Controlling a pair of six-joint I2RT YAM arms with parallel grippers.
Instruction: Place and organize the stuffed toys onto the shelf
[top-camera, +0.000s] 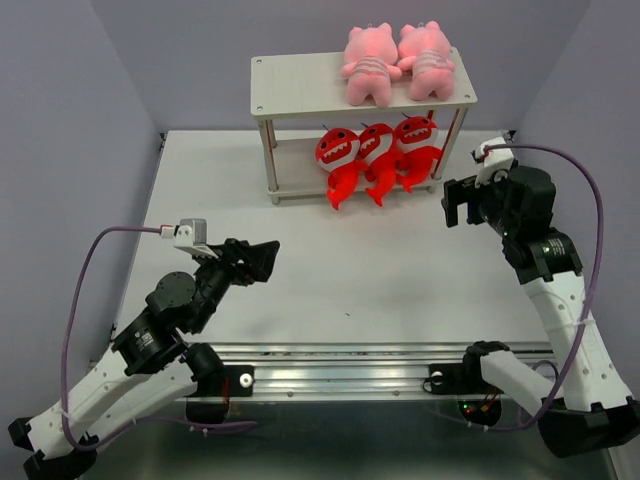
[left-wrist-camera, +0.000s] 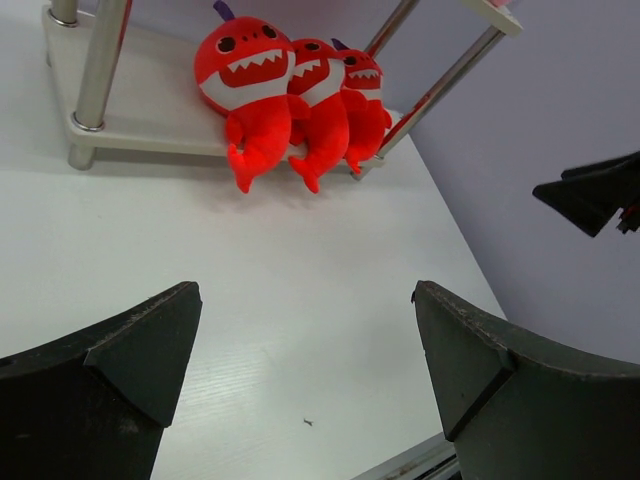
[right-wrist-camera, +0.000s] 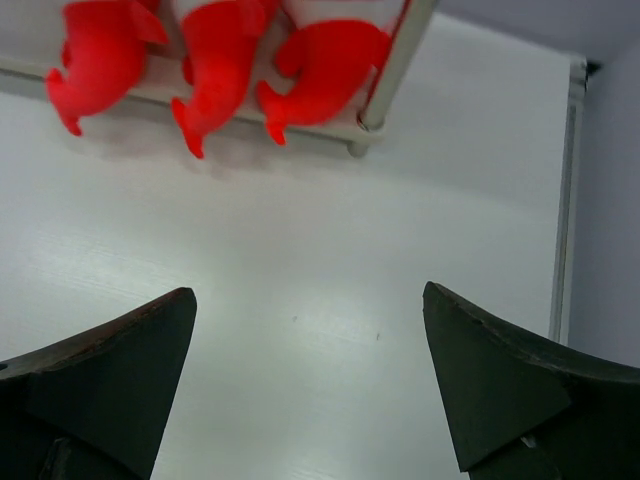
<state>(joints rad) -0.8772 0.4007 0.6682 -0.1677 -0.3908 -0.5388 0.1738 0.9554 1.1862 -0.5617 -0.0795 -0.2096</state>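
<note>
Two white-and-black robot arms rise from a silver metal rail (top-camera: 350, 378) at the near edge of a white table (top-camera: 330, 310), and each trails one thin purple cable.

On the left arm, the left gripper (top-camera: 262, 257), black with two wedge-shaped fingers, hangs above the left-middle of the table. Its jaws are spread wide with nothing between them, and it points toward the far right, at the shelf.

Farther back on the right side, the right gripper (top-camera: 455, 205) hovers near the shelf's right-hand legs. Its jaws are also wide apart and empty, and it is aimed at the bare table top just in front of the shelf.

At the far end of the table stands one small two-tier shelf (top-camera: 300, 85) of pale wooden boards on thin metal legs, its long axis running left to right. All five toys are on it, gathered at its right half.

On the lower board, three red plush monsters (top-camera: 375, 150) with white toothy grins stand upright in a left-to-right row, touching one another. They face the arms, and their tails hang over the front edge toward the table.

On the upper board, two pink striped plush animals (top-camera: 368, 62) rest side by side, touching. Their heads point toward the back wall and their legs toward the front edge. Whether they sit or lie flat cannot be told.
</note>
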